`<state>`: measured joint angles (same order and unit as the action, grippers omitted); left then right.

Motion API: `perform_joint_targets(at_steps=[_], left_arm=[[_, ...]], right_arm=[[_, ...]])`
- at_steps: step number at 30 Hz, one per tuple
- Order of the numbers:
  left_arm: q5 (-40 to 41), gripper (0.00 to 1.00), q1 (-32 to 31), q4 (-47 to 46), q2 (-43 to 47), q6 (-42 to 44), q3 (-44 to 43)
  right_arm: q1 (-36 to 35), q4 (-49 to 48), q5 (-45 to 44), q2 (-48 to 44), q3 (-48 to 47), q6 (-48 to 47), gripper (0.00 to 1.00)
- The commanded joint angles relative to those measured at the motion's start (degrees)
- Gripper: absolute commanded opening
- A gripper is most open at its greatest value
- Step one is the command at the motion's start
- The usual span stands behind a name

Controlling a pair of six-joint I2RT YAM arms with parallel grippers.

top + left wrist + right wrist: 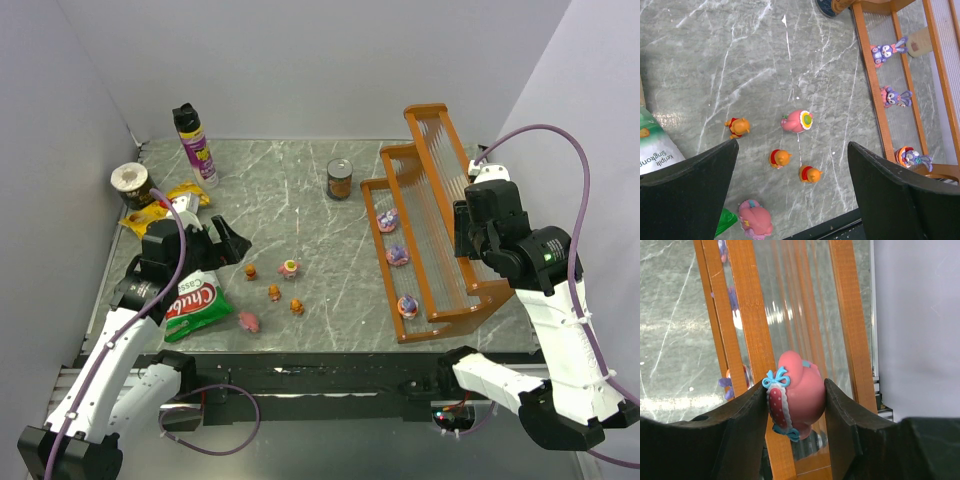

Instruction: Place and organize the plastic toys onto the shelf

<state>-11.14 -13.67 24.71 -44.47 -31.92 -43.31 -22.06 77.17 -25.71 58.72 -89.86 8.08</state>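
Note:
The orange-brown stepped shelf (440, 215) stands at the right. Three purple figurines (397, 256) sit on its lowest tier, also seen in the left wrist view (895, 96). My right gripper (795, 400) is shut on a pink figurine with blue bows (797, 392), held over the shelf's middle rails (752, 340). Three small orange toys (780, 158), a pink toy with a round base (797, 121) and a pink toy (756, 220) lie on the marble table. My left gripper (790, 195) is open and empty above them, about midway between the front and back edges.
A green snack bag (195, 303) lies under the left arm, yellow bags (160, 205) behind it. A spray can (195, 145), a round tin (130, 183) and a small can (340, 179) stand at the back. Walls close in left, right and back.

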Motion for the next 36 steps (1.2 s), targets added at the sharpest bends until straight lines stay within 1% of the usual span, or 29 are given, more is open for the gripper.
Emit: perform_joint_targets(at_steps=[1, 7, 8, 10, 11, 13, 14, 15, 19, 27, 33, 36], left_arm=[[-0.11, 0.96, 0.23, -1.59, 0.17, 0.55, 0.33], [-0.29, 0.96, 0.31, -1.59, -0.27, 0.63, 0.24], [-0.29, 0.96, 0.31, -1.59, -0.27, 0.63, 0.24], [-0.20, 0.96, 0.31, -1.59, -0.27, 0.63, 0.24], [-0.20, 0.96, 0.31, -1.59, -0.36, 0.63, 0.24], [-0.11, 0.96, 0.31, -1.59, -0.27, 0.63, 0.24], [-0.11, 0.96, 0.31, -1.59, -0.27, 0.63, 0.24], [-0.11, 0.96, 0.31, -1.59, -0.18, 0.63, 0.24], [-0.11, 0.96, 0.31, -1.51, -0.18, 0.63, 0.16], [0.06, 0.96, 0.31, -1.51, -0.09, 0.81, 0.07], [0.15, 0.96, 0.31, -1.51, 0.17, 0.81, -0.02], [0.32, 0.96, 0.23, -1.42, 0.43, 0.81, 0.07]], right_arm=[[0.18, 6.68, -0.83, -0.27, 0.13, 0.45, 0.33], [0.09, 6.68, -0.92, -1.06, -0.05, 0.54, 0.44], [0.18, 6.68, -0.92, -1.15, -0.05, 0.54, 0.49], [0.09, 6.77, -1.09, -1.24, -0.13, 0.54, 0.53], [0.09, 6.77, -1.18, -1.24, -0.22, 0.54, 0.60], [0.09, 6.77, -1.44, -1.24, -0.57, 0.71, 0.64], [0.09, 6.86, -1.79, -1.15, -0.66, 0.80, 0.69], [0.18, 6.86, -2.06, -1.15, -0.92, 0.89, 0.71], [0.09, 6.86, -1.62, -0.54, -2.33, 1.06, 0.76], [0.00, 7.12, -1.71, 0.52, -3.56, 1.50, 0.80], [0.09, 7.65, -2.41, 1.57, -7.95, 2.29, 0.82], [-0.08, 7.13, -1.71, 2.36, -11.81, 2.38, 0.83]])
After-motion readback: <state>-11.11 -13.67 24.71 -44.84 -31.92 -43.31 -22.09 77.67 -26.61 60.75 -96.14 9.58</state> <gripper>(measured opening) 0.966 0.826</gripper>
